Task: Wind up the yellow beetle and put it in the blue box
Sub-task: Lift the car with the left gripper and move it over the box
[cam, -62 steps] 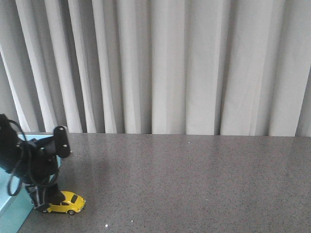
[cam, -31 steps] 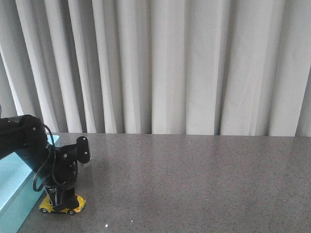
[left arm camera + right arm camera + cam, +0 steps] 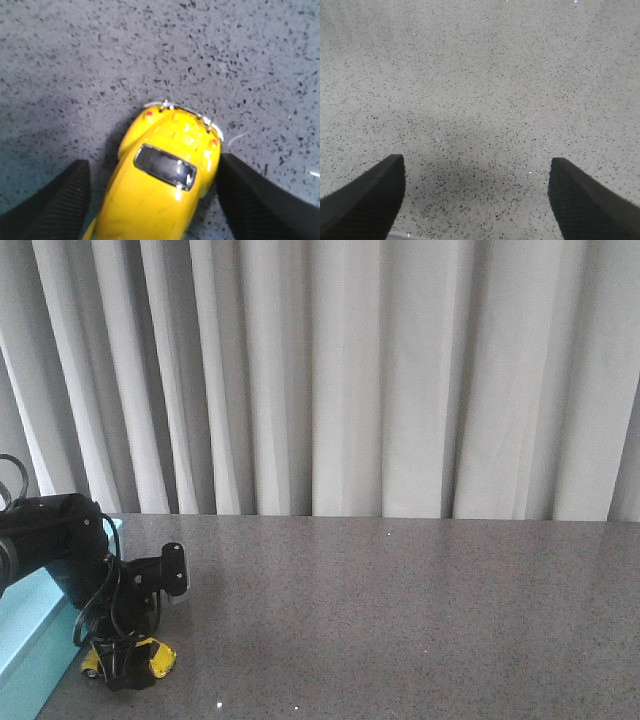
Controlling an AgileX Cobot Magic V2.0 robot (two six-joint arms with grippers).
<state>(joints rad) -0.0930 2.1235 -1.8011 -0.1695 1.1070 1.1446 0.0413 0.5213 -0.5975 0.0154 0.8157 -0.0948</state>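
Even, soft daylight; the front view is slightly hazy. The beetle [image 3: 162, 185] is sharp, with glare on its roof. Soft shadows lie under both grippers; the fingers [image 3: 362, 202] blur at the frame edge.

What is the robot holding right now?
Nothing yet. The left gripper is open around the yellow beetle, fingers beside its sides; the right gripper is empty.

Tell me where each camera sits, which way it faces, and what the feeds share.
Front: looks forward over the table to curtains; left arm over the beetle, beside the box.
Left wrist: on the left arm, looking down at the beetle between the open left gripper's fingers.
Right wrist: on the right arm, looking down at bare table; open right gripper, nothing between the fingers.
Shared: front and left wrist both show the beetle.
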